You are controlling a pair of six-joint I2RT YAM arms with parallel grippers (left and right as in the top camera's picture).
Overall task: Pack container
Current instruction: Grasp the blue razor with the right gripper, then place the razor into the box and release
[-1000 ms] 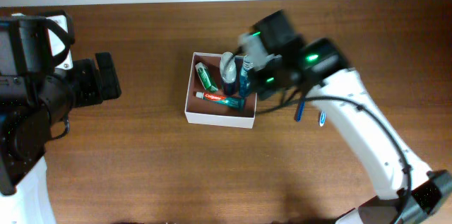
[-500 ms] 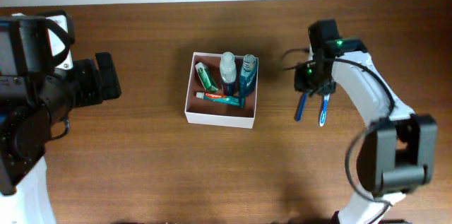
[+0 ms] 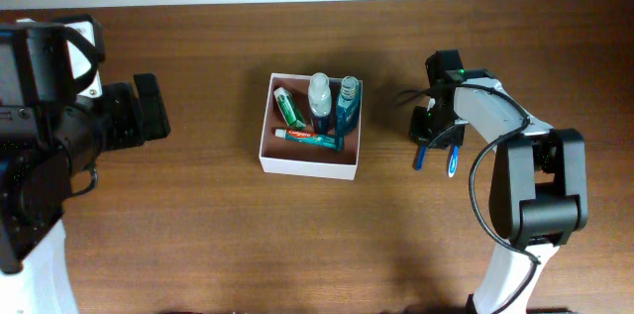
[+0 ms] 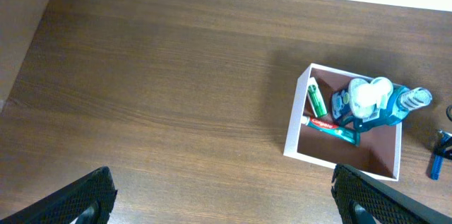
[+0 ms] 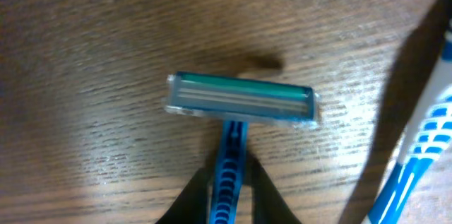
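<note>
The container (image 3: 307, 165), a square white-walled box with a pinkish-brown inside, sits mid-table and also shows in the left wrist view (image 4: 293, 133). It holds a green tube (image 3: 289, 108), a red-and-teal toothpaste tube (image 3: 307, 137), a white-capped bottle (image 3: 319, 91) and a blue bottle (image 3: 347, 101). My right gripper (image 3: 432, 134) is down at the table right of the box. In the right wrist view it (image 5: 229, 197) is shut on the handle of a blue razor (image 5: 240, 102) that lies on the wood. My left gripper (image 4: 226, 199) is open and empty, high over the table's left side.
A blue-and-white toothbrush (image 3: 453, 158) lies on the table just right of the razor (image 3: 420, 156) and shows at the right edge of the right wrist view (image 5: 417, 160). The left arm's bulk (image 3: 59, 126) fills the left side of the overhead view.
My right arm has left the container's right edge, swung right and come down onto the razor. The left arm and the box's contents have not moved.
</note>
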